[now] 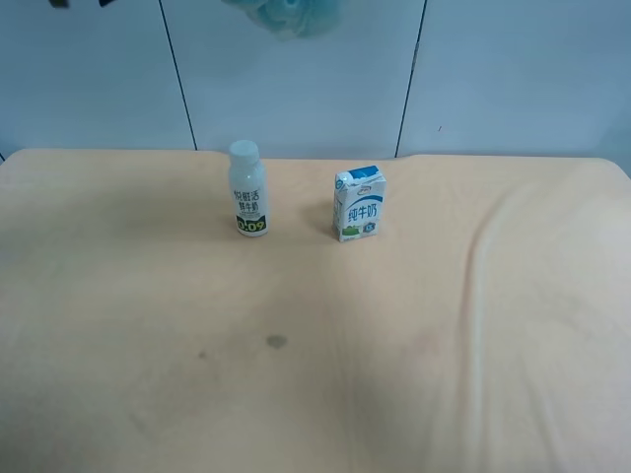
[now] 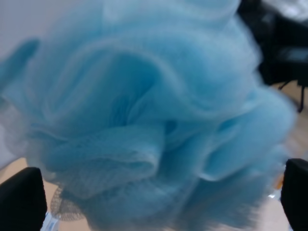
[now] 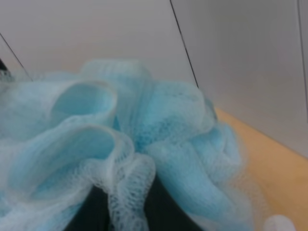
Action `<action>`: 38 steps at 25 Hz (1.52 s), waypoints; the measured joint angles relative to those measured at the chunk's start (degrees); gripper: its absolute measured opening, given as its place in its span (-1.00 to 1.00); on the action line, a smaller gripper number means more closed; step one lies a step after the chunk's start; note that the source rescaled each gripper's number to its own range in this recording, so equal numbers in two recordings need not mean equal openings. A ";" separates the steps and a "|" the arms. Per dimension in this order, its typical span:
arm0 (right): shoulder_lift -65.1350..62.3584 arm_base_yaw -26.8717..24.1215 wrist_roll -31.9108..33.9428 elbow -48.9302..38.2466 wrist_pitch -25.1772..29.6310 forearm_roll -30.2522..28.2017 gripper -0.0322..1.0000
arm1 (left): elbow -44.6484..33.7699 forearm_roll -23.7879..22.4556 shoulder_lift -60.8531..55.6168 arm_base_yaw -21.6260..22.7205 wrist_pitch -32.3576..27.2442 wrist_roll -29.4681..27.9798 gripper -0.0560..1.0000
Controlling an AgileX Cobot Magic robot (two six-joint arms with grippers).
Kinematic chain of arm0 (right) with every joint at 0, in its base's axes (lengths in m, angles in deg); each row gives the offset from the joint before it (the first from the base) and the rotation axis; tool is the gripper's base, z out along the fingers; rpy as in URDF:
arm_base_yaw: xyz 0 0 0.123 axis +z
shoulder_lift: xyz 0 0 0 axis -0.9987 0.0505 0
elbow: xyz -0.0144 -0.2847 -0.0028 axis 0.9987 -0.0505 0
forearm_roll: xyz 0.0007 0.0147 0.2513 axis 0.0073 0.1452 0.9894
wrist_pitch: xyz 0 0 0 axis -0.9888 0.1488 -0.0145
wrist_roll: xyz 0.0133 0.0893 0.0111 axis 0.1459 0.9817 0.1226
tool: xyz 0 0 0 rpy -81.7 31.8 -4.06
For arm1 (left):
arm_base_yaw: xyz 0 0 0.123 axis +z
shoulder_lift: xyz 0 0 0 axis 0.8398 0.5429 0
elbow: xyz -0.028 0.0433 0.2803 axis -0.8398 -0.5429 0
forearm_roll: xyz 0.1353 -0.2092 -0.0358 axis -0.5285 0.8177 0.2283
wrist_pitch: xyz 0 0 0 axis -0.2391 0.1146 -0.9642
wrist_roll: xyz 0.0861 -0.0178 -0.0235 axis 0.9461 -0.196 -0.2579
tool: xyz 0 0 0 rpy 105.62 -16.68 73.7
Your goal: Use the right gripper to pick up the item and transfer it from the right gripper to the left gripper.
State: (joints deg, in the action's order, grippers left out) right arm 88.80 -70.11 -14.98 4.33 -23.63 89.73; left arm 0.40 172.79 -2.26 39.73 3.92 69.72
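The light blue mesh pouf [image 1: 286, 15] hangs high in the air at the top edge of the exterior high view, cut off by the frame. In the right wrist view the pouf [image 3: 144, 134] fills much of the picture. The dark fingers of my right gripper [image 3: 125, 211] show under its mesh and appear shut on it. In the left wrist view the pouf [image 2: 154, 110] sits between the two black fingertips [image 2: 21, 199] of my left gripper [image 2: 159, 192]. These fingertips stand wide apart at the frame's sides. Both arms are almost wholly out of the exterior view.
A white bottle [image 1: 247, 189] and a blue-white milk carton [image 1: 359, 204] stand upright at the back middle of the tan cloth-covered table [image 1: 315, 374]. A wrinkle [image 1: 478, 266] runs through the cloth at the view's right. A pale wall [image 1: 513, 69] is behind.
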 joint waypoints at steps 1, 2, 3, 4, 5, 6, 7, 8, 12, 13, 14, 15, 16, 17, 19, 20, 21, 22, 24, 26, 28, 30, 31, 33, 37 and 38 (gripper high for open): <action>0.00 0.00 0.06 0.00 0.00 0.00 -0.92 | 0.00 0.13 0.85 -1.51 1.95 0.61 1.00; 0.00 0.00 0.27 0.00 0.00 0.00 -0.93 | 0.00 0.55 1.58 -2.81 3.65 1.38 1.00; 0.00 0.00 0.32 0.00 0.00 -0.06 -0.93 | 0.00 1.24 2.10 -3.91 4.82 2.34 1.00; 0.00 0.00 0.34 0.00 0.00 -0.18 -0.93 | 0.00 2.04 2.66 -4.62 5.65 3.25 1.00; 0.00 0.00 0.34 0.00 0.00 -0.39 -0.93 | 0.00 3.29 3.13 -5.29 6.18 4.46 1.00; 0.00 0.00 0.34 0.00 0.02 -0.40 -0.93 | 0.00 4.70 3.38 -5.77 6.25 5.70 1.00; 0.00 0.00 0.39 0.00 0.02 -0.40 -0.93 | 0.00 6.01 3.65 -6.11 6.32 6.53 1.00; 0.00 0.00 0.39 0.00 0.02 -0.62 -0.93 | 0.00 6.73 3.84 -6.17 6.32 7.53 1.00; 0.00 0.00 1.20 0.00 0.02 -2.63 -0.93 | 0.37 7.37 3.91 -6.24 6.56 9.31 0.96; 0.00 0.00 1.78 0.00 0.02 -2.99 -0.93 | 0.63 7.44 3.91 -6.24 6.61 9.44 0.90; 0.00 0.00 1.91 0.00 0.02 -3.10 -0.93 | 0.74 7.52 3.91 -6.24 6.61 9.49 0.82; 0.00 0.00 1.95 0.04 0.02 -3.35 -0.93 | 0.74 7.58 3.91 -6.24 6.61 9.49 0.68; 0.00 0.00 2.06 0.04 0.02 -3.45 -0.93 | 0.74 7.58 3.91 -6.24 6.62 9.50 0.51; 0.00 0.00 2.18 0.04 0.02 -3.50 -0.93 | 0.74 7.59 3.91 -6.24 6.67 9.56 0.35; 0.00 0.00 2.31 0.06 -0.16 -3.50 -0.94 | 0.74 7.59 3.91 -6.24 6.72 9.69 -0.07; 0.00 0.00 2.31 0.06 -0.35 -3.50 -0.94 | 0.74 7.59 3.91 -6.24 6.85 9.69 -0.29; -0.13 0.00 2.31 0.06 -0.58 -3.50 -0.94 | 0.74 7.59 3.91 -6.24 7.08 9.69 -0.48; -0.26 0.00 2.31 0.06 -0.85 -3.50 -0.94 | 0.74 7.59 3.91 -6.24 7.13 9.75 -0.70; -0.39 0.00 2.31 0.06 -1.56 -3.77 -0.94 | 0.74 7.59 3.91 -6.24 7.21 9.90 -0.89; -0.45 0.00 2.31 0.06 -1.95 -4.04 -0.93 | 0.74 7.59 3.91 -6.24 7.64 9.90 -0.89; -0.45 0.00 2.31 0.06 -2.41 -4.94 -0.83 | 0.74 7.59 3.92 -6.24 8.18 9.90 -0.89; -0.50 0.00 2.37 0.06 -3.12 -6.21 -0.57 | 0.74 7.38 3.92 -6.43 9.60 9.90 -0.89; -0.49 0.00 2.48 0.06 -3.35 -7.14 -0.35 | 0.74 6.72 3.92 -6.55 10.54 9.49 -0.89; -0.72 0.00 2.59 0.06 -3.72 -9.65 0.08 | 0.74 4.39 3.86 -6.54 12.87 7.61 -0.89; -3.49 0.00 6.44 0.06 -5.99 -17.17 0.35 | 0.74 -4.97 2.75 -6.54 19.49 0.47 -0.89; -4.63 0.00 8.46 0.11 -6.57 -19.96 0.36 | 0.74 -7.98 2.28 -6.54 20.93 -1.85 -0.89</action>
State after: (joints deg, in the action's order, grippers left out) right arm 84.17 -70.11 -6.52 4.44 -30.20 69.77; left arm 1.14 164.80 0.02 33.19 24.85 67.87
